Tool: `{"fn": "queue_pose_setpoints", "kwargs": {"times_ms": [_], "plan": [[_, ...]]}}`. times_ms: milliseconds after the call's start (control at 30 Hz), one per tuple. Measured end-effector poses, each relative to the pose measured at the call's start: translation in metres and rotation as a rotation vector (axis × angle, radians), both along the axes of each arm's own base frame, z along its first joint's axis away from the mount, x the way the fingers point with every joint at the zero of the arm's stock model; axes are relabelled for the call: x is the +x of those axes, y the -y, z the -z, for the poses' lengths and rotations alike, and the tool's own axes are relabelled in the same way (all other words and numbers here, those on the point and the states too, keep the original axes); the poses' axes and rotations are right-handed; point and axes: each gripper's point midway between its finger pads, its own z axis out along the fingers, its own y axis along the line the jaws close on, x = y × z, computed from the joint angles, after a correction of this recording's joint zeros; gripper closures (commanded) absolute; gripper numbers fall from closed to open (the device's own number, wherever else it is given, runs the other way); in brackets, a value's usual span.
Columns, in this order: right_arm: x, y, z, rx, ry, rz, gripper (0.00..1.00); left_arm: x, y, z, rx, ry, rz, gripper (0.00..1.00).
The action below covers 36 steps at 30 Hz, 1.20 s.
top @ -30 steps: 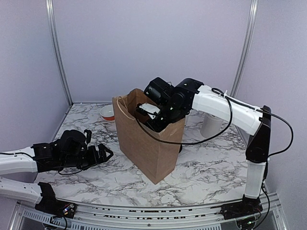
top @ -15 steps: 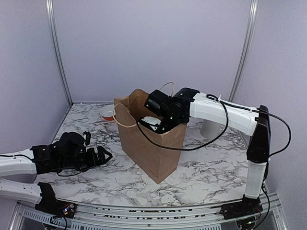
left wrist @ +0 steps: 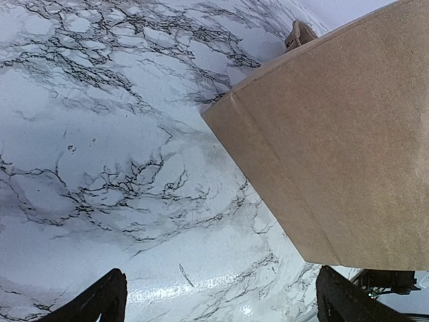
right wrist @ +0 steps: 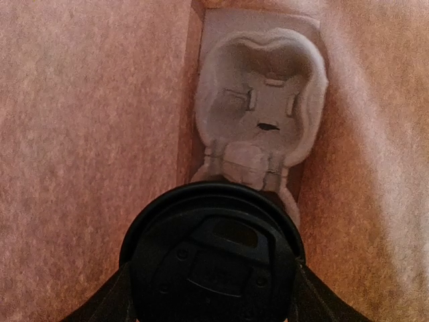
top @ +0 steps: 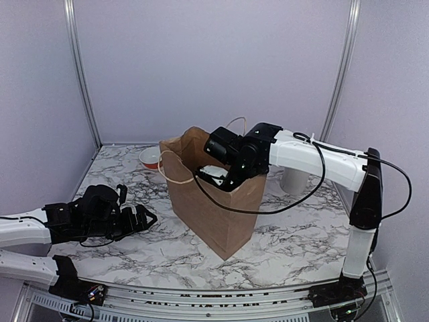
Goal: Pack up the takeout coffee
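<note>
The takeout coffee (right wrist: 211,258) shows its round black lid in the right wrist view, with my right gripper (right wrist: 211,302) shut on it, one finger on each side. Cup and gripper (top: 216,173) are inside the mouth of the upright brown paper bag (top: 214,208). Below the cup, on the bag's floor, lies a grey pulp cup carrier (right wrist: 258,107) with an empty socket. My left gripper (top: 144,218) stands open just above the marble table (top: 134,248), left of the bag and apart from it. The left wrist view shows the bag's side (left wrist: 335,147) ahead of the open left gripper (left wrist: 221,298).
A small white bowl with an orange-red band (top: 150,158) sits behind the bag at the left. A larger white cup (top: 295,180) stands at the back right, partly behind my right arm. One of the bag's twine handles (top: 175,168) sticks up at its rim; the other hangs down over its side.
My right gripper has gone lower into the bag with the coffee, and the bag's rim and handles have shifted slightly. The left arm has hardly moved.
</note>
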Motion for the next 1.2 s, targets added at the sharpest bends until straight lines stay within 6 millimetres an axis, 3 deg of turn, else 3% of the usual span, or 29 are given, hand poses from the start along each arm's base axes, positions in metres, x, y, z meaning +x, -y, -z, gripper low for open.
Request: {"fn": "queue_pose_setpoints", "kwargs": {"times_ms": [233, 433, 600, 933, 1200], "plan": [[-0.017, 0.002, -0.008, -0.001, -0.009, -0.013, 0.39, -0.002, 0.003, -0.001, -0.004, -0.002, 0.024, 0.01], [-0.032, 0.02, 0.001, 0.004, -0.029, 0.005, 0.39, 0.0, 0.01, -0.02, -0.034, 0.035, 0.057, 0.01], [-0.031, 0.018, 0.003, 0.042, -0.013, 0.017, 0.39, 0.002, 0.015, -0.035, -0.055, 0.067, 0.076, 0.01], [-0.024, 0.008, 0.011, 0.081, 0.012, 0.023, 0.39, 0.001, 0.016, -0.036, -0.054, 0.069, 0.087, 0.01], [-0.02, 0.008, 0.007, 0.048, 0.018, 0.032, 0.38, 0.001, 0.016, -0.036, -0.054, 0.07, 0.087, 0.01]]}}
